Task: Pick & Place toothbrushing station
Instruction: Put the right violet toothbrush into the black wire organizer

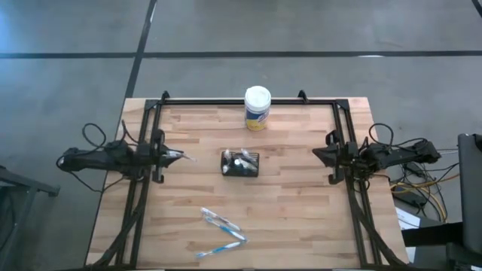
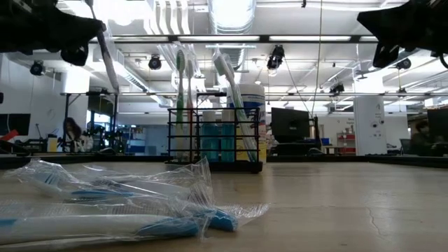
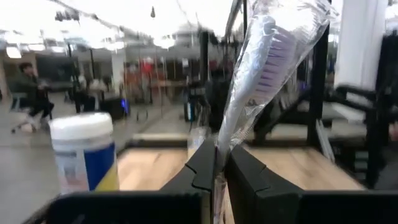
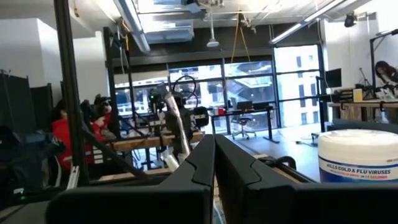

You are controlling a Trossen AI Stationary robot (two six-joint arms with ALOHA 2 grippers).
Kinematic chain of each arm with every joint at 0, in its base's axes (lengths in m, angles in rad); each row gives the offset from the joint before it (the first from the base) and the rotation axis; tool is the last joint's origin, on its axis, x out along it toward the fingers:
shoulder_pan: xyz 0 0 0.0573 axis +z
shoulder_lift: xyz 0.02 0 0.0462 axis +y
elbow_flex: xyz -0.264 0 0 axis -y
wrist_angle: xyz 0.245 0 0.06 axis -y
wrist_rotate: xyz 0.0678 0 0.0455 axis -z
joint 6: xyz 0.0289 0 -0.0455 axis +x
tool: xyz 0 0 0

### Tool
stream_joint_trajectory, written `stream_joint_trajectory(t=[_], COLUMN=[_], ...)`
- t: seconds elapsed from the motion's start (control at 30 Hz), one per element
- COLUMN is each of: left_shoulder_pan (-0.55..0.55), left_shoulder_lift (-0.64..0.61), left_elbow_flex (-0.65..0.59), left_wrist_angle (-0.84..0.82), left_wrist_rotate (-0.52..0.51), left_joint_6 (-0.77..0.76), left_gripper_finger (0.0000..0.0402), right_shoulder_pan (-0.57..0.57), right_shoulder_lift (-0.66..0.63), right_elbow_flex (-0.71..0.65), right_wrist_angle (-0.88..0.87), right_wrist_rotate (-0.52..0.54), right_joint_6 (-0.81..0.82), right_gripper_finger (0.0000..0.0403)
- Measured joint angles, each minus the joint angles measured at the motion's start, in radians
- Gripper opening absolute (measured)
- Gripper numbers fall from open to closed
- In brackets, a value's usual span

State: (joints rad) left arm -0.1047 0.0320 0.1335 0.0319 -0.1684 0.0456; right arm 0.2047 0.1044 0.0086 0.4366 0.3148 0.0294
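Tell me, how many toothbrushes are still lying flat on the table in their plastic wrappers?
3. One wrapped toothbrush lies near the table's front edge, two other wrapped toothbrushes just behind it. More toothbrushes stand in the black holder, and the left gripper holds another wrapped brush.

Even, bright light falls on the desk (image 1: pixel 301 218) seen from above, with only faint shadows beside the white-lidded canister (image 1: pixel 257 108). At desk height, ceiling strip lights (image 2: pixel 231 14) glare white and the plastic wrappers (image 2: pixel 105 203) nearest the camera are soft. The left wrist picture is blurred, washed out overhead; the wrapped toothbrush (image 3: pixel 261 68) glints. Windows (image 4: pixel 249 81) backlight the right wrist picture.
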Motion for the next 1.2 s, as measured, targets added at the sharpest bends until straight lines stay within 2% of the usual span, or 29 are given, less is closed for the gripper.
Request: stream_joint_trajectory(t=[0.1, 0.2, 0.37, 0.63, 0.83, 0.97, 1.2], left_shoulder_pan=[0.0, 0.001, 0.033, 0.166, 0.323, 0.384, 0.394], left_shoulder_lift=[0.013, 0.061, 0.232, 0.541, 0.714, 0.814, 0.939], left_elbow_flex=[0.004, 0.056, 0.156, 0.29, 0.305, 0.301, 0.3], left_wrist_angle=[0.1, 0.117, 0.095, 0.193, 0.33, 0.383, 0.521], left_wrist_rotate=[0.0, -0.004, -0.035, 0.125, 0.375, 0.455, 0.518], left_joint_6=[0.009, 0.052, 0.141, 0.155, 0.069, 0.034, 0.005], left_gripper_finger=[0.0021, 0.0021, 0.0021, 0.0021, 0.0021, 0.0021, 0.0021], right_shoulder_pan=[0.0, 0.0, 0.0, 0.0, 0.0, 0.0, 0.0], right_shoulder_lift=[0.004, 0.004, 0.01, 0.01, 0.01, 0.01, 0.011], right_elbow_flex=[0.0, 0.0, 0.0, 0.0, 0.0, 0.0, 0.0], right_wrist_angle=[0.0, 0.0, 0.0, 0.0, 0.0, -0.002, -0.007], right_wrist_rotate=[0.002, 0.005, 0.052, 0.053, 0.053, 0.053, 0.054], right_joint_6=[-0.008, -0.013, -0.014, -0.026, -0.029, -0.029, -0.033], right_gripper_finger=[0.0008, 0.0008, 0.0008, 0.0008, 0.0008, 0.0008, 0.0008])
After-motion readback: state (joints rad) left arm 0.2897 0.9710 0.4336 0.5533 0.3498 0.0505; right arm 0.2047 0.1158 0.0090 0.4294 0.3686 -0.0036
